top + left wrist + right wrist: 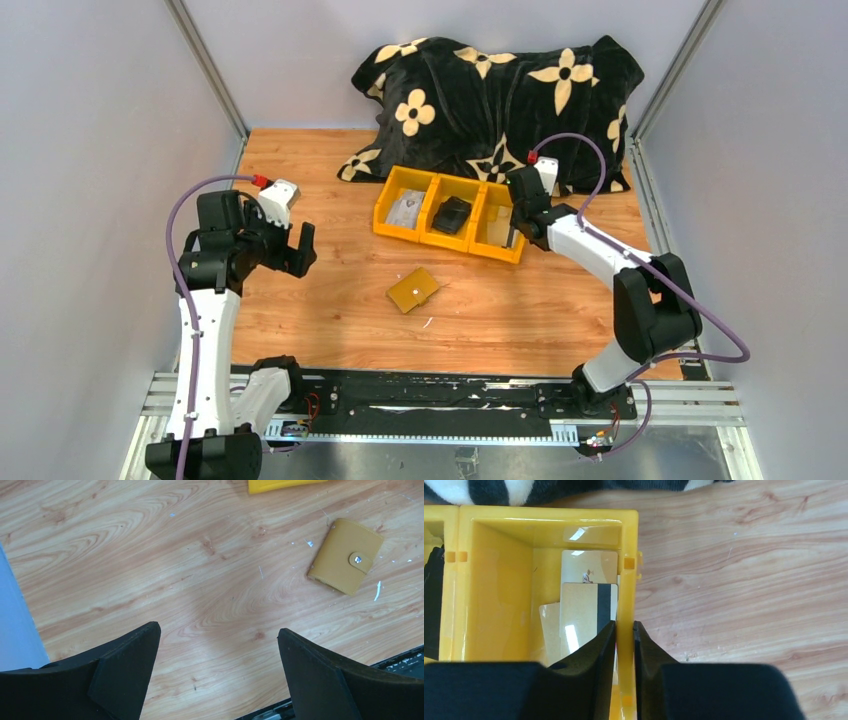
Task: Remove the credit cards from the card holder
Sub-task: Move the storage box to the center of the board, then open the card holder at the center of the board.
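The card holder [413,290] is a mustard-yellow wallet lying closed and snapped on the wood table; it also shows in the left wrist view [345,555]. Several pale credit cards [586,615] lie overlapped in the right compartment of the yellow bin [626,580], also seen from the top [497,228]. My right gripper [624,622] is opening at the bin's right wall, one finger inside and one outside; from the top it [515,235] sits at the bin's right end. My left gripper [217,628] is open and empty above bare wood, left of the wallet [290,252].
The yellow three-compartment bin [445,243] stands at the table's middle back. A black folded pouch [452,214] lies in its middle compartment and pale items [405,210] in its left one. A black flowered blanket [500,90] is heaped behind it. Frame walls bound both sides.
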You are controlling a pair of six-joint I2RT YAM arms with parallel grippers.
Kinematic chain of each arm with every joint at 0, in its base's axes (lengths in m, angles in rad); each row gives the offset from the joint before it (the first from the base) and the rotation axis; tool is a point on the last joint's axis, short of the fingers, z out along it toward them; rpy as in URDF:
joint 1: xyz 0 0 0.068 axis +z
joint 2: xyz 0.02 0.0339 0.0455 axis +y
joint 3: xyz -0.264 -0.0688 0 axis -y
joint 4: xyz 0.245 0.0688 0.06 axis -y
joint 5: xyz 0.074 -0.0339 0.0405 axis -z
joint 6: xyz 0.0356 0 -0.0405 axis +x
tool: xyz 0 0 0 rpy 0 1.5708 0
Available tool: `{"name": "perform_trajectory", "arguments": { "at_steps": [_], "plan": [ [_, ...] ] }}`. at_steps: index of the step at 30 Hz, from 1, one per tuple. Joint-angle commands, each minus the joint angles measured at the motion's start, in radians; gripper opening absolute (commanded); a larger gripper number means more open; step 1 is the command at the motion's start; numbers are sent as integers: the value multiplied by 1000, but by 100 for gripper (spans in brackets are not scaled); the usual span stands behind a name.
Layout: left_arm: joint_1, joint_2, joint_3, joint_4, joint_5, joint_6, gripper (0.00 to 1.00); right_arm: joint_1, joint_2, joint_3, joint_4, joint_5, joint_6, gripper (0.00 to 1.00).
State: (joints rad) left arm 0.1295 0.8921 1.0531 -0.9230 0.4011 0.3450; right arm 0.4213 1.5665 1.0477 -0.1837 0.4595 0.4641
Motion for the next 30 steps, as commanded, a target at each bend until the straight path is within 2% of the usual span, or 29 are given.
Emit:
{"name": "perform_trajectory", "arguments": {
  "at_steps": [1, 3, 5, 8, 11, 16, 21, 30],
  "plan": [
    [7, 5, 38, -33, 24, 20, 100, -25, -36, -6, 83, 16, -111, 32],
    [7, 5, 43, -39, 25, 25, 100, -25, -49, -3, 82, 10, -139, 48],
    [7, 7, 47, -44, 28, 31, 100, -26, -88, 0, 63, -8, -139, 59],
    [7, 12, 53, -47, 29, 31, 100, -4, -145, 22, -11, -82, -96, 69],
    [7, 18, 62, -47, 33, 31, 100, 104, -190, 12, -17, -143, -81, 78],
    [7, 28, 77, -49, 37, 25, 100, 314, -166, 8, 7, -196, -74, 83],
    [7, 27, 87, -57, 42, 23, 100, 457, -27, 43, 39, -232, -72, 86],
    [7, 10, 89, -74, 59, 19, 100, 516, 231, 166, 21, -282, -52, 89]
  ]
}}
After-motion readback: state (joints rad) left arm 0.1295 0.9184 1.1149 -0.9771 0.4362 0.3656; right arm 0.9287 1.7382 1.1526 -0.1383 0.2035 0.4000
